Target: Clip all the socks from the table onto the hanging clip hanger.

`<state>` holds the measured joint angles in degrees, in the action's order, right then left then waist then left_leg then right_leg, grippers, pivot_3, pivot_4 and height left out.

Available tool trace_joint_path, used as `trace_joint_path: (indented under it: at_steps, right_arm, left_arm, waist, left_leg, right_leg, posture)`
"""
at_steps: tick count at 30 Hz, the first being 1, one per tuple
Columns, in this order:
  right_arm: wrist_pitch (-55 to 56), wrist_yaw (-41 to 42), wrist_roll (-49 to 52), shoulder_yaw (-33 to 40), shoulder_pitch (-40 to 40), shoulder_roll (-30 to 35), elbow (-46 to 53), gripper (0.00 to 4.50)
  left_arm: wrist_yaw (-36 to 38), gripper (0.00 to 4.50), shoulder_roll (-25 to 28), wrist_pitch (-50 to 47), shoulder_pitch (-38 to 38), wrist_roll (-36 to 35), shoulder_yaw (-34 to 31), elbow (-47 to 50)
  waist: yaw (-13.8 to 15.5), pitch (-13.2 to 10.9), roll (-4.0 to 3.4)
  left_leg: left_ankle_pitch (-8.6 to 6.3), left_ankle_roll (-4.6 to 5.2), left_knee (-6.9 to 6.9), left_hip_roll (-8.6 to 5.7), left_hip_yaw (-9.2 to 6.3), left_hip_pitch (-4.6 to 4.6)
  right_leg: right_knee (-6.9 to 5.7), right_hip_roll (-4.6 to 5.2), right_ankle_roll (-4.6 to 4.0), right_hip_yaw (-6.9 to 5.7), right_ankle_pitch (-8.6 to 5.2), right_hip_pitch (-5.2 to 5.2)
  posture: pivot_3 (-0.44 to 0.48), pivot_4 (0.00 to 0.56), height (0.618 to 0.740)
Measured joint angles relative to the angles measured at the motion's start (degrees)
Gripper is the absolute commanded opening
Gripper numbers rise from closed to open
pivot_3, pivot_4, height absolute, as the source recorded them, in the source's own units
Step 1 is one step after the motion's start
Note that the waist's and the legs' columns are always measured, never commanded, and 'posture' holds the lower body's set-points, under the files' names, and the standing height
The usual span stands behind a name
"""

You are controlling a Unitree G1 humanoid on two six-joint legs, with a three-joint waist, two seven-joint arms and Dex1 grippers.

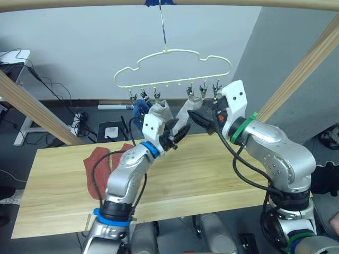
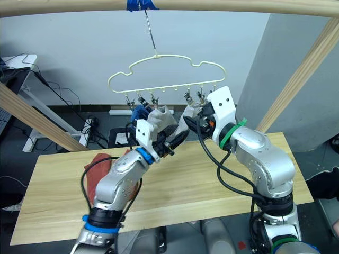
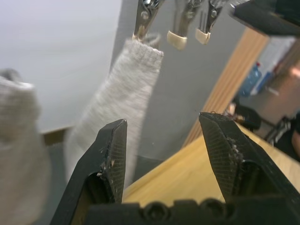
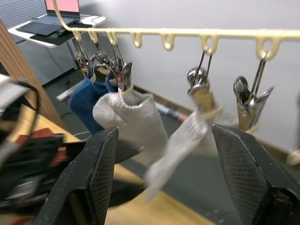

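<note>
The clip hanger [image 1: 172, 69] hangs by its thin hook from a wooden bar [image 1: 169, 3] overhead, above the far edge of the table [image 1: 212, 174]. Four socks hang from its row of clips. Two blue socks [image 4: 89, 101] hang at the left end, close together. Just right of them hangs a grey sock [image 4: 136, 117], clipped by its cuff. A second grey sock [image 4: 180, 140] hangs from a clip further right, slanting down to the left. The clips right of it [image 4: 248, 105] hold nothing.

Two red socks [image 1: 100, 166] lie flat on the left part of the table, side by side and touching, partly hidden behind the left arm.

The left gripper [image 1: 177, 135] is raised just below the hanging grey socks, its two black fingers [image 3: 110, 159] spread apart and pinching nothing. The right gripper [image 1: 204, 119] reaches in from the right at about the height of the upper ends of the grey socks, just beside the second one. Its fingers [image 4: 98, 173] are also spread wide, with nothing between them. The two grippers face each other, near but apart.
</note>
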<state>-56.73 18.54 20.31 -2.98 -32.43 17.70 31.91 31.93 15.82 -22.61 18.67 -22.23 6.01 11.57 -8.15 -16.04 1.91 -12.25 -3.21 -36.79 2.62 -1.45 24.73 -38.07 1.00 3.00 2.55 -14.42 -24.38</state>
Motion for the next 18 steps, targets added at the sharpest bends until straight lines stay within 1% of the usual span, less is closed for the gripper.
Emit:
trace_joint_path:
  at_steps: [3,5,8,10,13,18]
  right_arm:
    - [3.4,-0.7,-1.6,-0.4,1.6,0.1,-0.2,3.31]
    - [5.0,-1.5,-2.2,-0.4,2.0,-0.6,-0.6,3.31]
    - [7.4,-3.1,-2.9,0.1,2.0,-3.1,-2.4,2.75]
    - [8.1,-3.8,-3.3,0.1,1.9,-3.6,-3.6,2.14]
    - [9.1,-5.0,-3.9,-0.2,1.2,-4.9,-5.7,2.14]
    - [11.2,-7.3,-6.2,-0.6,-1.0,-6.7,-10.1,2.14]
  left_arm:
    - [5.0,2.7,6.0,-1.5,0.0,-1.7,-1.3,3.8]
    - [7.2,2.7,8.4,-2.5,0.3,-3.3,-2.2,4.9]
    - [9.3,2.74,11.7,-3.8,1.8,-4.8,-4.2,5.0]
    - [9.8,2.74,12.4,-4.2,3.2,-5.2,-5.6,5.0]
    - [10.0,2.74,12.6,-4.4,3.5,-5.6,-6.3,5.0]
    - [10.0,2.74,12.5,-4.4,4.5,-5.6,-6.3,4.6]
  waist:
    - [0.0,0.0,0.0]
    - [0.1,0.0,0.0]
    - [0.1,0.0,0.01]
    - [0.2,0.1,0.02]
    - [0.2,0.1,0.02]
    - [0.2,0.1,0.03]
  left_leg:
    - [0.0,0.0,-0.02,0.0,0.01,0.0]
    - [0.0,0.0,-0.05,0.0,0.01,0.0]
    - [0.01,0.0,-0.05,0.01,-0.01,0.0]
    - [0.01,0.0,-0.06,0.0,0.01,0.0]
    - [0.0,0.0,-0.05,-0.01,0.02,0.01]
    - [0.01,-0.01,-0.07,0.0,0.01,0.01]
  right_leg:
    - [0.0,0.01,0.0,0.0,0.01,0.0]
    - [-0.01,0.01,0.01,0.0,0.02,0.0]
    - [-0.03,0.01,0.0,-0.01,0.03,-0.01]
    - [-0.02,0.02,-0.01,0.0,0.04,0.0]
    - [0.0,0.03,-0.23,0.01,0.18,0.0]
    - [-0.05,0.03,-0.25,-0.01,0.2,0.0]
  posture:
    - [-0.204,0.206,0.74]
    - [-0.192,0.2,0.74]
    - [-0.183,0.199,0.74]
    - [-0.18,0.198,0.74]
    - [-0.177,0.198,0.74]
    - [-0.175,0.194,0.74]
